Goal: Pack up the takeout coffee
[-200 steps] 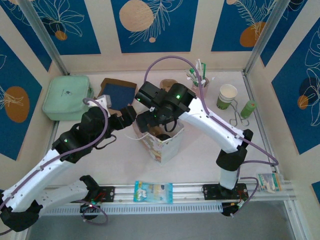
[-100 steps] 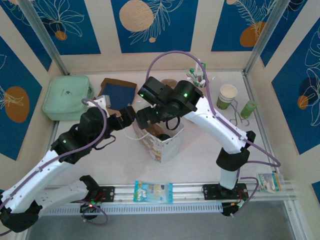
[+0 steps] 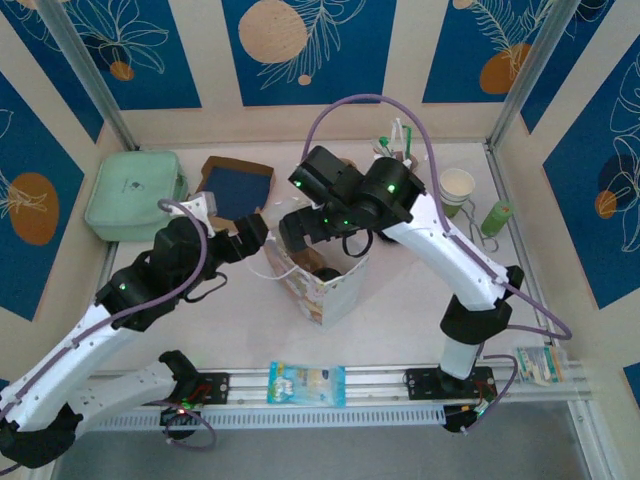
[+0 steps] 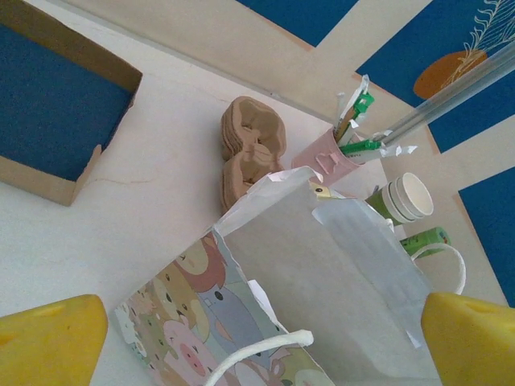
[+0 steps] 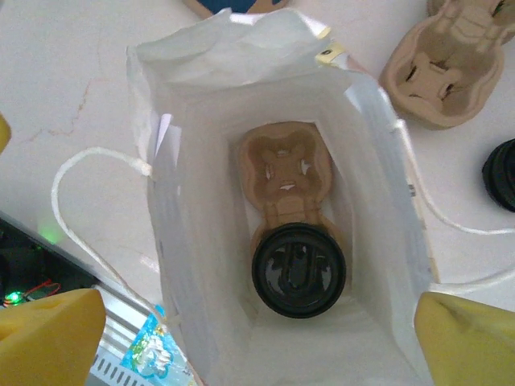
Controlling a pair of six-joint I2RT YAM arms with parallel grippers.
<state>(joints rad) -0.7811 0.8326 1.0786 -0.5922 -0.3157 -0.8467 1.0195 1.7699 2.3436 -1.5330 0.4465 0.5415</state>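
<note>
The takeout coffee (image 5: 298, 269) shows its round black lid from above. It stands in one socket of a brown cardboard carrier (image 5: 282, 169) at the bottom of the open paper bag (image 5: 201, 241). My right gripper (image 5: 257, 342) hangs open above the bag's mouth, its yellow fingertips (image 5: 48, 338) spread wider than the bag and touching nothing. From above, the right gripper (image 3: 298, 236) sits over the bag (image 3: 330, 285). My left gripper (image 4: 257, 342) is open beside the bag (image 4: 338, 273), near its animal-print side and string handle, gripping nothing. From above, the left gripper (image 3: 255, 228) is just left of the bag.
Behind the bag lie spare cardboard carriers (image 4: 253, 149), a pink cup of stirrers (image 3: 400, 165), an open paper cup (image 3: 455, 190) and a green tube (image 3: 497, 215). A blue box (image 3: 238, 185) and a green pouch (image 3: 135, 195) sit at the back left. A snack packet (image 3: 307, 383) lies on the front rail.
My right arm has risen and drawn back to the right, lifting its gripper away from the bag's mouth. The left gripper has stayed almost still.
</note>
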